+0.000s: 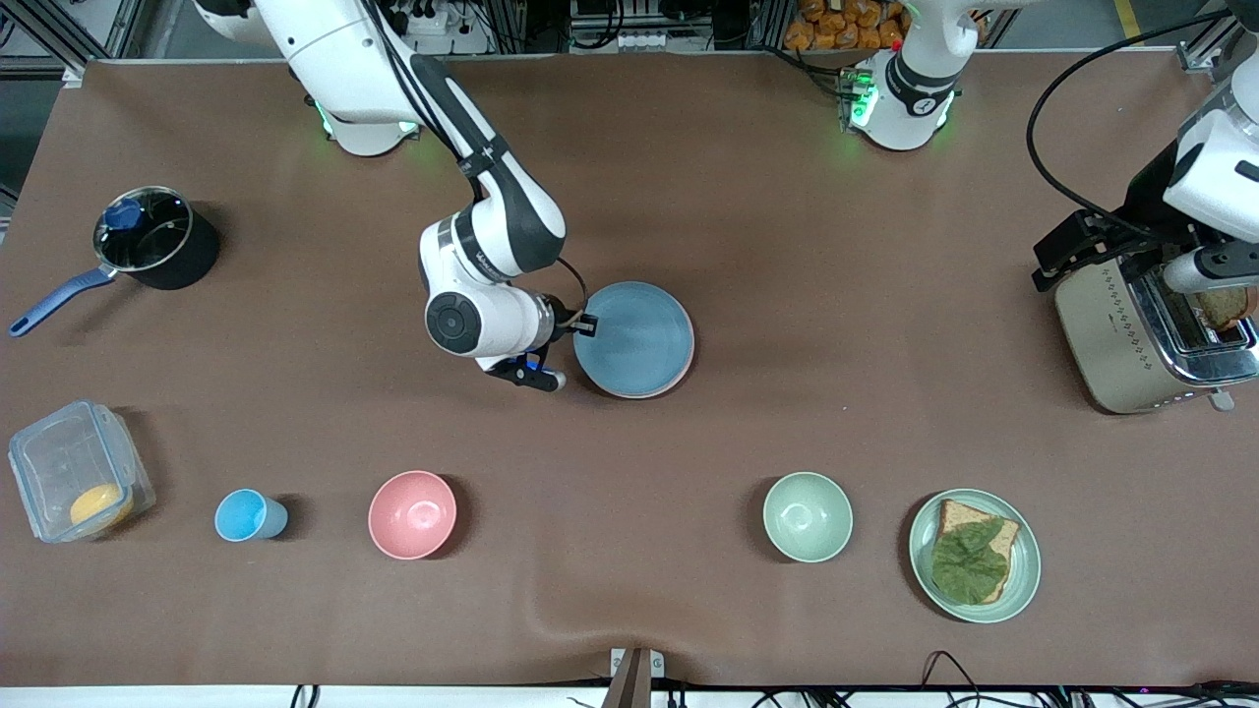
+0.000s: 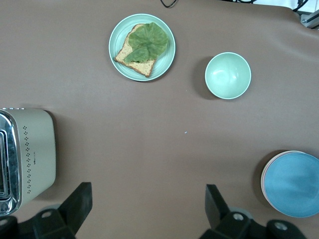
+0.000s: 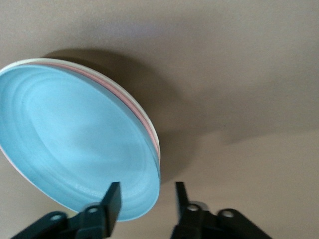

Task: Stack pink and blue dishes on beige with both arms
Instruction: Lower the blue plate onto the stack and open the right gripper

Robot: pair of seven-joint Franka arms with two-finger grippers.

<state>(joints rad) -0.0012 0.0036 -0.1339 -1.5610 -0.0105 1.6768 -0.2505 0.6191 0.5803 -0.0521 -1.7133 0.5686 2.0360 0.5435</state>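
Observation:
The blue dish (image 1: 634, 339) lies on top of a stack in the middle of the table. Under it show the thin rim of the pink dish (image 3: 141, 115) and, lowest, the pale rim of the beige plate (image 3: 157, 144). My right gripper (image 3: 147, 191) is at the stack's edge on the right arm's side, open. One finger is over the blue dish and the other outside its rim, neither pressing on it. My left gripper (image 2: 147, 199) hangs open and holds nothing, high over bare table beside the toaster. The stack (image 2: 294, 183) also shows in the left wrist view.
A toaster (image 1: 1151, 334) stands at the left arm's end. Nearer the front camera are a green plate with bread and a leaf (image 1: 974, 556), a green bowl (image 1: 807, 516), a pink bowl (image 1: 413, 514), a blue cup (image 1: 251, 514) and a clear container (image 1: 79, 482). A black pot (image 1: 157, 236) sits at the right arm's end.

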